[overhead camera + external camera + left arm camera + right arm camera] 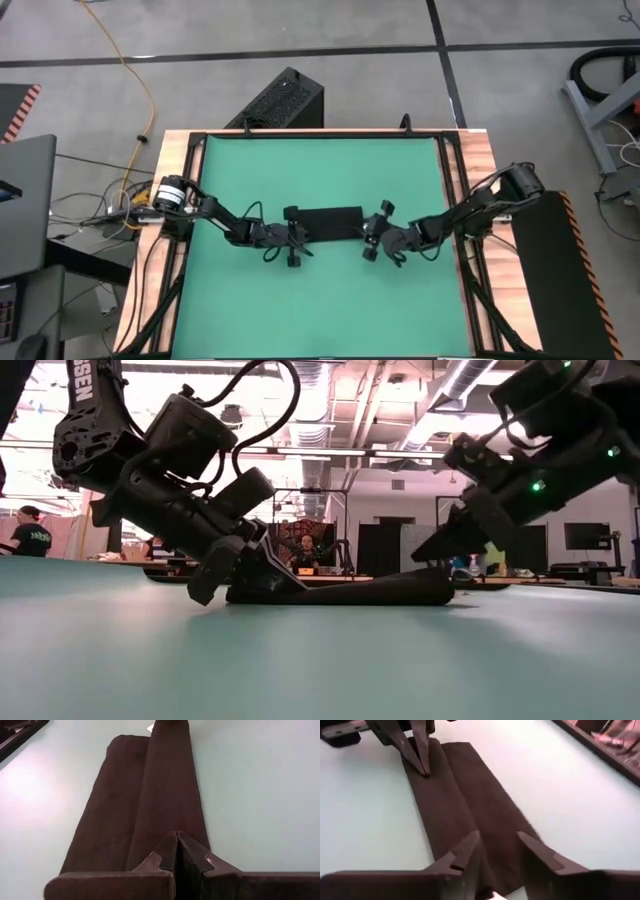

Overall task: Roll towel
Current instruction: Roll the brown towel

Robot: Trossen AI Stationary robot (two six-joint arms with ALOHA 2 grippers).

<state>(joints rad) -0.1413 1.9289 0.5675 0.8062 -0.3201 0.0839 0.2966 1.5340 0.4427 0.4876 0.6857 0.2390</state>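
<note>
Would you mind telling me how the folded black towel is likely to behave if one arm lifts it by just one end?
The towel is soft cloth lying flat in a narrow folded strip, so it would probably sag. Its layers simply rest on each other, so they may fall open. It looks thin, so probably light, likely dragging across the green mat rather than rolling.

Green-topped table with one cloth on it

The table (250,320), green mat framed by wooden edges, carries a black towel (328,223) folded into a narrow strip, lying flat near its middle, lengthwise between the left and right edges.
</note>
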